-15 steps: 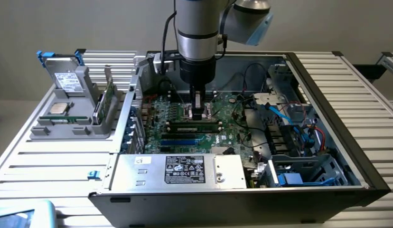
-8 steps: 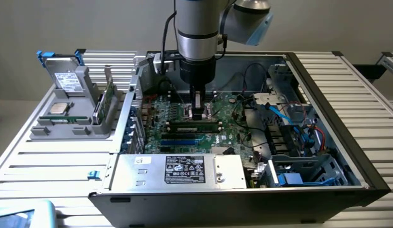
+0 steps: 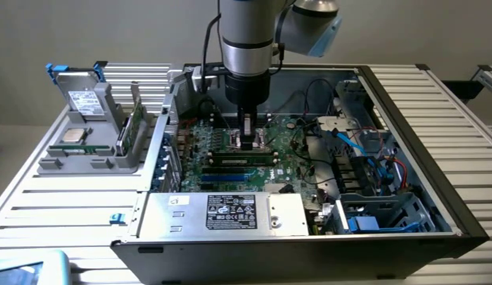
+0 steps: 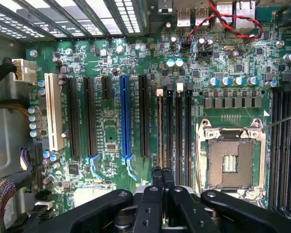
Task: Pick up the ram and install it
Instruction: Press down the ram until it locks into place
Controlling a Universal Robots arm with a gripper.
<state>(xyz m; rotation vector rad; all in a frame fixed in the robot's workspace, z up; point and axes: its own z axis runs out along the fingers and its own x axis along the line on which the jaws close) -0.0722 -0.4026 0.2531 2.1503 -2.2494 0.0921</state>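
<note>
My gripper (image 4: 163,175) is right here, jaws squeezed together with nothing in them. Just under my fingertips (image 4: 157,174) the ram (image 3: 244,157) sits in its slot on the motherboard (image 4: 111,97). Farther off is the empty chip socket (image 4: 230,162), and beyond, the computer case (image 3: 420,119).

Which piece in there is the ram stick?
Look into the open computer case, at the green motherboard under the arm. Just below the gripper runs the ram: a long, narrow stick with dark chips, taller than the flat blue slot beside it.
</note>
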